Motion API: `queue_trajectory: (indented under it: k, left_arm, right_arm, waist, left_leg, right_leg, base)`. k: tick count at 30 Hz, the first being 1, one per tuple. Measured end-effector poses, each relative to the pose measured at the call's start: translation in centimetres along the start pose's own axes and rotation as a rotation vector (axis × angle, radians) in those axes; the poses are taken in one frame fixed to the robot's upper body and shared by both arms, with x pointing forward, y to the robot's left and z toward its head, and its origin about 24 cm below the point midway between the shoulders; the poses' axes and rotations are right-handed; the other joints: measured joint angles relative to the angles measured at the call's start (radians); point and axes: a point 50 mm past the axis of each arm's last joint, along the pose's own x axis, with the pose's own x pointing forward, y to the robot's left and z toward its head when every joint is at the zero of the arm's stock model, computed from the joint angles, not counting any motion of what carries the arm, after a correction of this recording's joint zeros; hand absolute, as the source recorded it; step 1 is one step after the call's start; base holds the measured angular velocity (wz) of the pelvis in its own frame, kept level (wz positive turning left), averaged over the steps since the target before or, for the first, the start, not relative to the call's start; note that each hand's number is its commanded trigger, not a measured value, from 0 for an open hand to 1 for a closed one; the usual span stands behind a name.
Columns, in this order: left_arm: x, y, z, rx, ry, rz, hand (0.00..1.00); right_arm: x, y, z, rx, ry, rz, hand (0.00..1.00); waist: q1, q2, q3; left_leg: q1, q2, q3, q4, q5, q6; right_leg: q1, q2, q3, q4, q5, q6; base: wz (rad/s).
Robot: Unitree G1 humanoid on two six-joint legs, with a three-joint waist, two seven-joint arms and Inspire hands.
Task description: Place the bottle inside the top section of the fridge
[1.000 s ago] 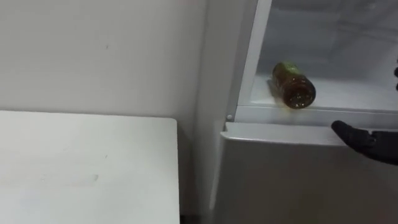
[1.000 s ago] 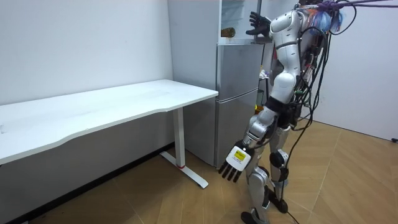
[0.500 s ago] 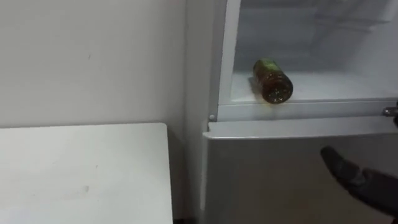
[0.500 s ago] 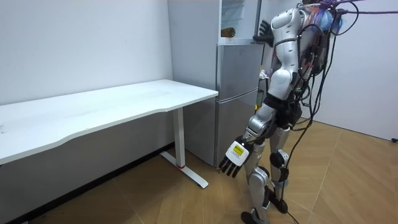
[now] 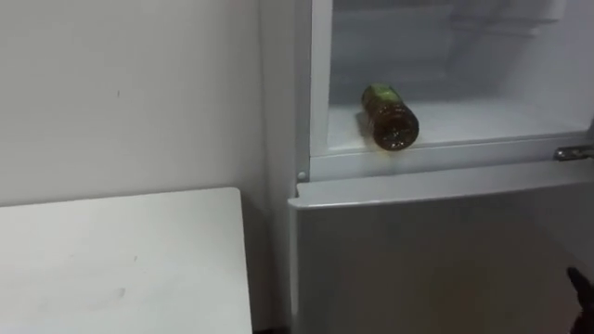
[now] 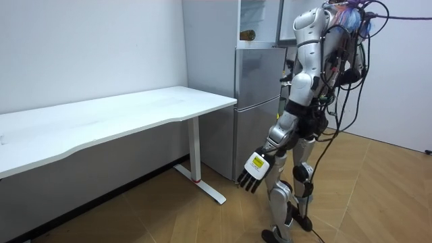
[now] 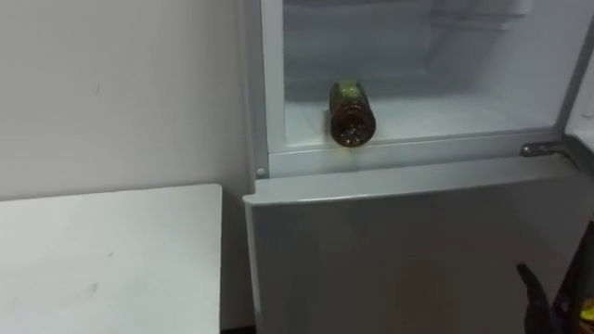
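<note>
Left eye view: white table [image 5: 121,264] lower left. Just right of it fridge [image 5: 436,250], lower door shut, upper compartment open. On upper shelf by front lip lies bottle [image 5: 388,116], on its side, long axis front-to-back, base toward us. Green label, print unreadable. At lower right edge right hand [image 5: 582,286], we cannot tell its state. Room view: left hand [image 6: 254,177] hangs low, fingers [image 6: 246,184] straight.
</note>
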Motion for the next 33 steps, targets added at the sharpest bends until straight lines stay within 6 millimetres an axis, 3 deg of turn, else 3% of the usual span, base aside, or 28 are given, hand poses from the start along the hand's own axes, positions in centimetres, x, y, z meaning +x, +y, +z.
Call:
queue_trajectory:
  k: [8, 13, 16, 20, 25, 33]
  left_arm:
    - [0.3, -0.1, 1.3, -0.047, -0.043, 0.007, 0.00]
    - [0.3, -0.1, 1.3, -0.025, -0.061, 0.039, 0.00]
    - [0.2, -0.1, 0.5, -0.008, -0.029, 0.053, 0.00]
    - [0.1, -0.3, -0.2, 0.021, 0.001, 0.040, 0.00]
    - [0.1, -0.5, -0.1, 0.033, 0.011, 0.033, 0.00]
    - [0.1, -0.7, -0.3, 0.031, 0.017, 0.028, 0.00]
  right_arm:
    - [-2.9, -0.6, -6.5, -0.033, 0.332, -0.068, 0.00]
    - [-6.8, -1.7, -11.3, -0.120, 0.614, -0.100, 0.00]
    - [-8.4, -2.1, -12.9, -0.151, 0.729, -0.112, 0.00]
    - [-9.6, -2.1, -14.0, -0.123, 0.855, -0.133, 0.00]
    - [-8.5, -1.2, -14.1, -0.008, 0.901, -0.127, 0.00]
    - [-8.5, 0.0, -14.0, 0.085, 0.943, -0.089, 0.00]
  waist:
    - [-0.024, -0.005, 0.0002]
    - [-0.025, -0.008, 0.0040]
    - [-0.025, -0.011, 0.0057]
    - [-0.023, -0.011, 0.0076]
    - [-0.024, -0.009, 0.0089]
    - [-0.023, 0.008, 0.0104]
  left_leg:
    - [0.007, -0.005, -0.001, -0.008, 0.000, 0.000]
    - [0.049, -0.013, 0.002, -0.039, 0.000, 0.000]
    - [0.053, -0.013, 0.002, -0.040, 0.000, 0.000]
    - [0.054, -0.013, -0.005, -0.040, -0.001, -0.001]
    - [0.052, -0.014, -0.018, -0.040, -0.001, -0.001]
    - [0.056, -0.015, -0.024, -0.040, -0.001, -0.001]
  right_leg:
    - [-0.009, -0.002, 0.007, 0.005, -0.014, 0.001]
    - [0.020, -0.003, 0.010, -0.002, -0.022, 0.008]
    - [0.028, -0.002, 0.009, -0.013, -0.023, 0.009]
    - [0.032, -0.002, 0.004, -0.019, -0.023, 0.010]
    - [0.034, -0.002, -0.003, -0.020, -0.026, 0.010]
    - [0.041, -0.004, -0.008, -0.019, -0.029, 0.010]
  base:
    - [-0.02]
    - [-0.01]
    - [0.00]
    - [0.03]
    - [0.05]
    - [0.02]
